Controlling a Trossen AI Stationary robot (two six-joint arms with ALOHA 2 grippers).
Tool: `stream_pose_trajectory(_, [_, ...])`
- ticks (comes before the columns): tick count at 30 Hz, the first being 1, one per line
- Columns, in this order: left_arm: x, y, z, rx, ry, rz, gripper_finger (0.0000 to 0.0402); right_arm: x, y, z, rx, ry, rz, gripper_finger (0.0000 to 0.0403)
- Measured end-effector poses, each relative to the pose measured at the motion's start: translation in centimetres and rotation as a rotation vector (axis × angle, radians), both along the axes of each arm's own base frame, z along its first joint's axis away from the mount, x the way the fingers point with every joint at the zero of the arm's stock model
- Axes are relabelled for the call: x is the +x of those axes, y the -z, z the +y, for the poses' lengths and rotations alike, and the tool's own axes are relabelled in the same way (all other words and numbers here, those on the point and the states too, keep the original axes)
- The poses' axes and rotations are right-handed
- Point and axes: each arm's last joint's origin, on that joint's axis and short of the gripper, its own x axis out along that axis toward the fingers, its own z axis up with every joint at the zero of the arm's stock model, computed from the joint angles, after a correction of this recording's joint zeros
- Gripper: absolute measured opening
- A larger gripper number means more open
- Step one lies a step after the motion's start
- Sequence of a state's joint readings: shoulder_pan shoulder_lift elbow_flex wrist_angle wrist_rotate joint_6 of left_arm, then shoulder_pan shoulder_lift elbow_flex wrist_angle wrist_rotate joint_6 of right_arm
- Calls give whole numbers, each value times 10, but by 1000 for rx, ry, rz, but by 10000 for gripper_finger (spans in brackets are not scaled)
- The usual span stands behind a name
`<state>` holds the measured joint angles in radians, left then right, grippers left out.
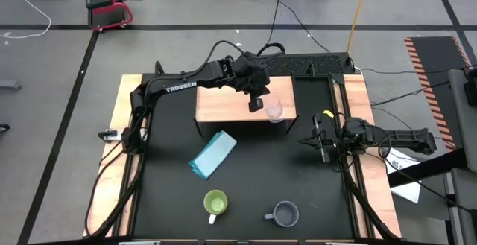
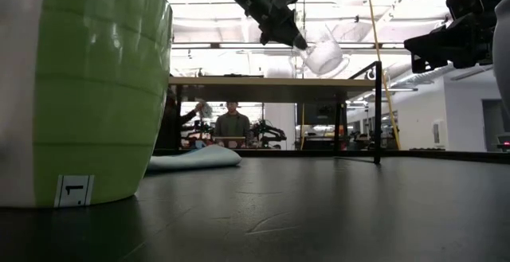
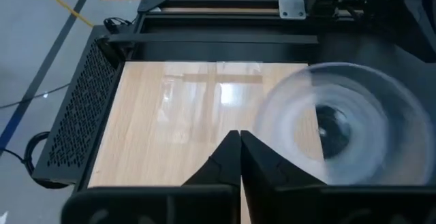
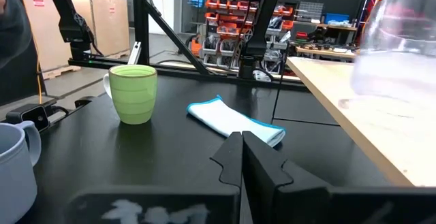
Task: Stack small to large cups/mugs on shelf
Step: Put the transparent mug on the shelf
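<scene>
Left gripper (image 1: 257, 105): over the shelf's right front part, fingers (image 3: 235, 159) pressed together with nothing between them.
Glass cup (image 1: 275, 110): just beside the left gripper at the shelf's front right edge; in the low view it appeared tilted and blurred above the board, so whether it touched the wood could not be told.
Shelf (image 1: 223, 100): light-wood board at the back middle of the table (image 1: 298, 178).
Right gripper (image 1: 322, 142): waiting at the table's right side, fingers closed on nothing (seen in its own wrist view).
Green mug (image 1: 215, 203): upright near the front edge, left of centre.
Grey-blue mug (image 1: 285, 214): upright near the front edge, right of the green mug, apart from it.
Blue cloth (image 1: 212, 154): folded, lying between the shelf and the green mug.
</scene>
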<state>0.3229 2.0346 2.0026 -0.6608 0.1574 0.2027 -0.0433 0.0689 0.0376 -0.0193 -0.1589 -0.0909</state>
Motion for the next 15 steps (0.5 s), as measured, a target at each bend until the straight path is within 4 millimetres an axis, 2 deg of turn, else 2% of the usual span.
stream_pose_trajectory(15, [0,4,-1,-20,17,21,1,0,0,0,12,1,1,0])
